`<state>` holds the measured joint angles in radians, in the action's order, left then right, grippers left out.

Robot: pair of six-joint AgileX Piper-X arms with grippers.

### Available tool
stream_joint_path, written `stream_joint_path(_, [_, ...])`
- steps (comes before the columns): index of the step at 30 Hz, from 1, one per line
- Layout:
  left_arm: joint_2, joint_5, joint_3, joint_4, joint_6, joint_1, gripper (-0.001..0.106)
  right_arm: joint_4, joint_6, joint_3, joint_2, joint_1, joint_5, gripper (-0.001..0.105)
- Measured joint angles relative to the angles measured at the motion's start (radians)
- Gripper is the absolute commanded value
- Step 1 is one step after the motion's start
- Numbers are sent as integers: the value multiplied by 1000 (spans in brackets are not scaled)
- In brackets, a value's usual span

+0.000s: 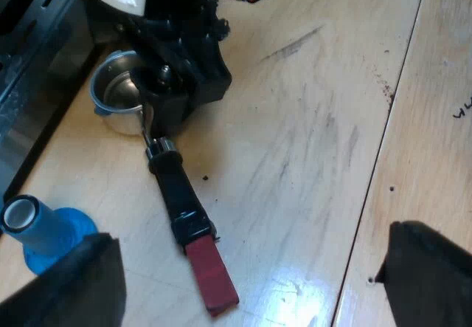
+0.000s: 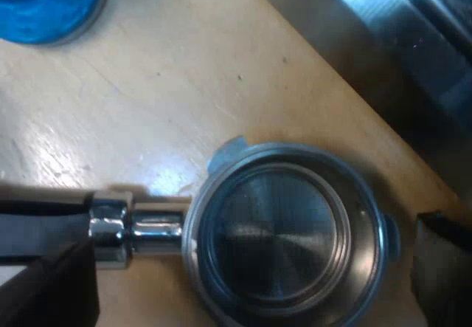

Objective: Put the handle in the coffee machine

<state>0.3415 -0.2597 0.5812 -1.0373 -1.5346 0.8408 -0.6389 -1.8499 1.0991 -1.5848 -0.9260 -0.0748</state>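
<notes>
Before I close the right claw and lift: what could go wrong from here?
The right claw straddles the metal holder at its round basket, not its handle: smooth metal might slip or twist on lifting. The blue tamper stands near that handle; a swing could knock it over.

left gripper [image 1: 247,268]: jaws spread wide | right gripper [image 2: 251,246]: jaws spread wide, pointing down

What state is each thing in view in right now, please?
Metal holder: loose, lying on the table, basket empty.
Blue tamper: standing upright on the table.
Left pincer: open, holding nothing.
Right pincer: open, straddling the holder's basket.
</notes>
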Motion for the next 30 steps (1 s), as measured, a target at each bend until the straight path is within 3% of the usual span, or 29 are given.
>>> stream_joint_path(10, [0, -52, -2, -1, -1, 0, 73, 53, -2, 0, -48, 0, -51, 87])
stream_joint_path(21, [0, -52, -2, -1, -1, 0, 73, 58, -2, 0, -56, 0, -44, 86])
stream_joint_path(23, [0, -52, -2, -1, -1, 0, 73, 60, 0, -2, -55, 0, -28, 79])
stream_joint_path(26, [0, -52, -2, -1, -1, 0, 73, 26, 5, -2, -57, 1, -6, 57])
stream_joint_path(30, [0, -52, -2, -1, -1, 0, 73, -6, 5, -2, -57, 3, -5, 37])
